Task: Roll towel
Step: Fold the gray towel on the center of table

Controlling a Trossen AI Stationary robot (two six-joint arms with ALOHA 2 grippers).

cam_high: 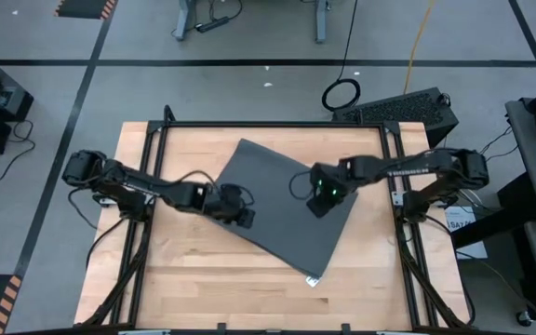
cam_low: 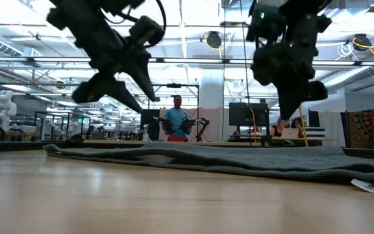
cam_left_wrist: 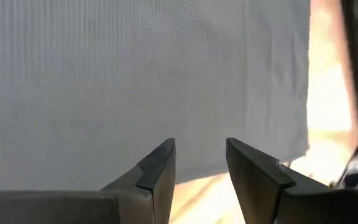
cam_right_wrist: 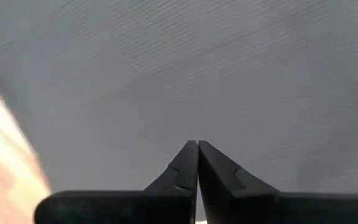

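Note:
The dark grey towel (cam_high: 287, 209) lies spread flat on the wooden table (cam_high: 194, 288), turned slantwise, with its small white tag (cam_high: 313, 280) at the near corner. My left gripper (cam_high: 238, 210) hangs open above the towel's left edge. In the left wrist view its fingers (cam_left_wrist: 201, 149) stand apart with the towel (cam_left_wrist: 135, 81) below them and nothing between them. My right gripper (cam_high: 322, 197) is shut and hovers over the towel's right half (cam_right_wrist: 197, 74). In the low view both grippers (cam_low: 119, 97) (cam_low: 289, 114) are clear above the cloth (cam_low: 239, 159).
A black frame (cam_high: 268, 125) runs around the table's far edge and sides. Bare wood lies on the near side of the towel and to its left. In the low view a person (cam_low: 176, 117) stands far off in the room behind the table.

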